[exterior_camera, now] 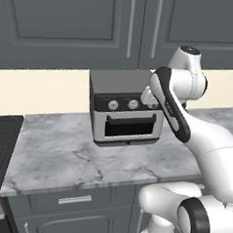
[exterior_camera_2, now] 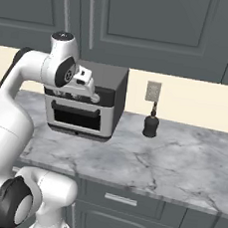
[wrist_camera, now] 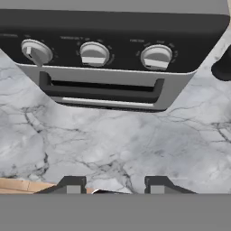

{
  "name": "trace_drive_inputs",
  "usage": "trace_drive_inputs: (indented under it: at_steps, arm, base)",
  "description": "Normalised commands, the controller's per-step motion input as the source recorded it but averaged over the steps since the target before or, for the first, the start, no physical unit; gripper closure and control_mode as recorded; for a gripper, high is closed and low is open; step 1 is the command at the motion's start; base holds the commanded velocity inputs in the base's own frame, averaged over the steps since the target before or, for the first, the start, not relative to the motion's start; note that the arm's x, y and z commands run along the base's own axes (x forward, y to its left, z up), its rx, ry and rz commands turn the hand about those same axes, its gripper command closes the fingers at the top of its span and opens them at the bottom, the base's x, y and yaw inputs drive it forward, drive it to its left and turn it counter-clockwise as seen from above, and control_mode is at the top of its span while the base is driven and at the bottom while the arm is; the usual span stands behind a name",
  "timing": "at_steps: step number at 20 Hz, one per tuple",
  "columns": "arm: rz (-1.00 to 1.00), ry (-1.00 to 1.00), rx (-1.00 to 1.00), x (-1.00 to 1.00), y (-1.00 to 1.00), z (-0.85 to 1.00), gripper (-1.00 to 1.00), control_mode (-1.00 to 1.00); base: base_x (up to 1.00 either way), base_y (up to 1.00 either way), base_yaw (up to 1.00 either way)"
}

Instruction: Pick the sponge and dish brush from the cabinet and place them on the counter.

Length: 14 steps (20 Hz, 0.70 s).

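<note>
— Sponge and dish brush: where are they?
— Behind the doors, I'd judge. The cabinet [exterior_camera: 70, 18] above the bench [exterior_camera: 62, 149] has both panelled doors shut, and their slim metal handles [exterior_camera: 131, 26] stand side by side at the middle. Nothing green or cream lies on the marble.
— How should they handle once they're reachable?
— The sponge ought to be light and soft, and it will squash under pressure. I'd pinch it across its narrow width, gently enough that it doesn't fold. The brush is probably light too, but stiff and thin, so the handle may roll or slip. I'd take it on the handle close to the bristle head, where the weight likely sits.
— And the end effector?
— In the hand view, the end effector [wrist_camera: 115, 186] points down over the marble just in front of the toaster oven [exterior_camera: 126, 107]. Its two fingertips [wrist_camera: 72, 185] are partly spread, with bare stone showing between them. It's released, gripping nothing and touching nothing.
— Anything in the way?
— A small dark bottle [exterior_camera_2: 151, 124] stands by the wall to the right of the oven, well apart from the arm. As I see it, the doors come first.
</note>
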Motion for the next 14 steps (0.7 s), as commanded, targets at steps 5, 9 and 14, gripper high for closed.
trace_drive_inputs:
  at_steps: [5,9,14]
  arm:
    - [0.0,-0.02,0.0,-0.01,0.0,0.0,-1.0,-1.0]
    - [0.0,0.0,0.0,0.0,0.0,0.0,-1.0,-1.0]
    - [0.0,0.0,0.0,0.0,0.01,0.0,-1.0,-1.0]
  base:
    - [0.0,0.0,0.0]
    - [0.0,0.0,0.0]
    - [0.0,0.0,0.0]
